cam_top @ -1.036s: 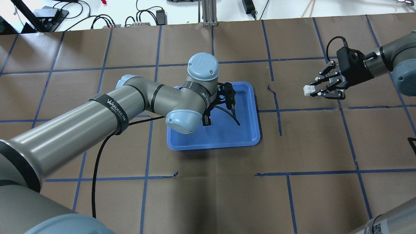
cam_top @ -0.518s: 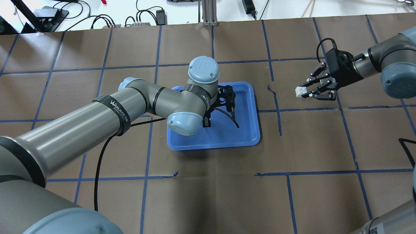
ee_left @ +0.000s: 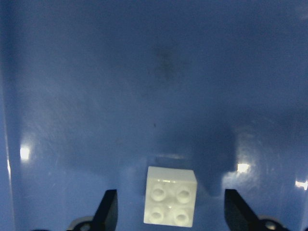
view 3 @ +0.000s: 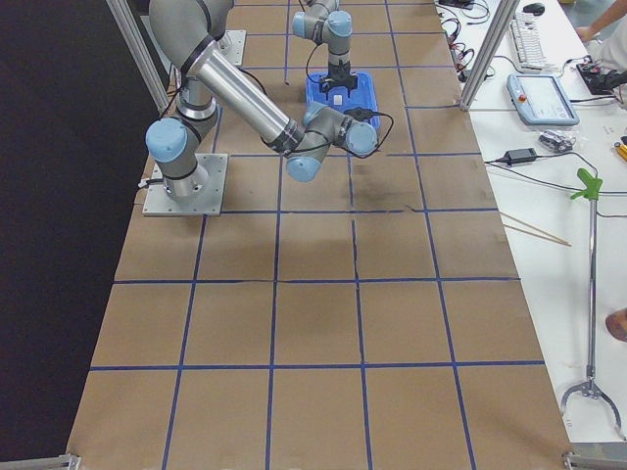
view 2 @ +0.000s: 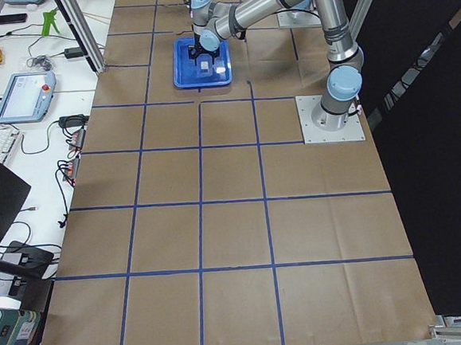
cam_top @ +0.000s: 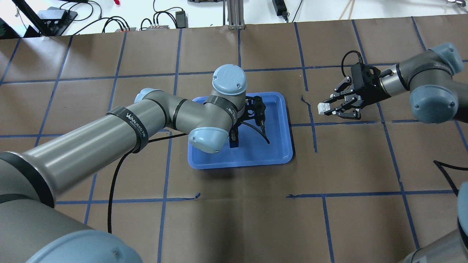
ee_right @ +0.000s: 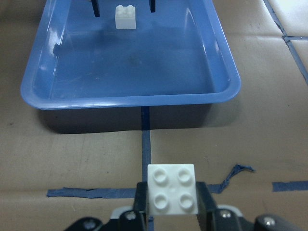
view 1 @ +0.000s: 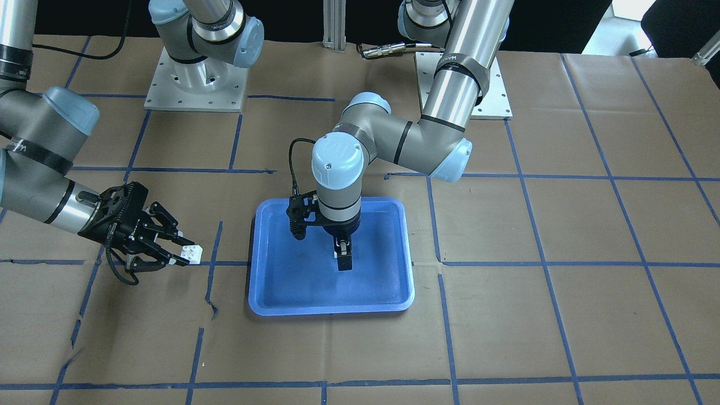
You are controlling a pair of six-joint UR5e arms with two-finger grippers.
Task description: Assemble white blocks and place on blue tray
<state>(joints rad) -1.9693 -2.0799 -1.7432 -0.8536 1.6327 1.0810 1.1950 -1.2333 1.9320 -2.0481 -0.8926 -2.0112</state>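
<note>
exterior front-facing view: the blue tray (view 1: pixel 264 304) lies well in from the robot-side edge of the desk (view 1: pixel 562 225), and the left gripper (view 1: pixel 343 260) points straight down into it; what sits between its fingertips is hard to make out here. toward the desk's end on the robot's right, the right gripper (view 1: pixel 184 256) reaches sideways toward the tray, its claw clamped on the gripped white block (view 1: pixel 193 255), which is outside the tray and apart from its rim. overhead exterior view: the left arm's wrist covers part of the tray, with only the claw's tips showing over the tray floor. the gripped white block sits at the tip of the right gripper, between the tray and the desk's right end. left wrist-mounted view: the loose white block (ee_left: pixel 171 196) rests studs up on the tray floor, about midway between the two fingers (ee_left: pixel 107 214). blue shows on both sides of it, so this claw is spread wide and holds nothing. right wrist-mounted view: the gripped white block is pinched on both sides, studs toward the camera. beyond the tray's near rim, the loose white block stands near the tray's middle between the other claw's fingertips. exterior left and exterior right views: both claws are too small to judge.
</note>
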